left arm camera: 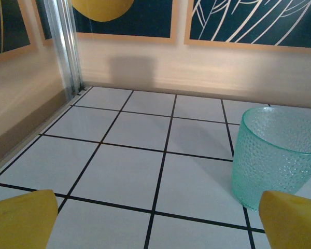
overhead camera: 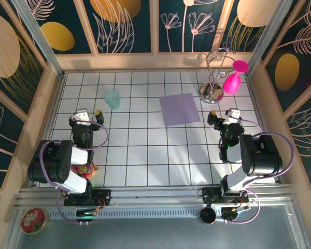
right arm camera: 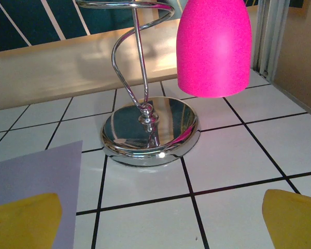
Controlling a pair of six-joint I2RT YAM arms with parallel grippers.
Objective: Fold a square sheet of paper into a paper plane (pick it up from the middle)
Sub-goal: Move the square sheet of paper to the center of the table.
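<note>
Flat unfolded paper (overhead camera: pixel 180 109) lies mid-table so either side can reach its middle — left gripper (overhead camera: pixel 89 112) and right gripper (overhead camera: pixel 222 114) sit clear, jaws wide, empty.

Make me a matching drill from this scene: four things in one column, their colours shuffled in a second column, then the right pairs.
Things:
1. paper
2. cup
3. bulb
4. stand base

Colours:
a. see-through teal
b. shiny chrome
c. pale lilac
d. bright pink

Pairs: 1-c, 2-a, 3-d, 4-b
</note>
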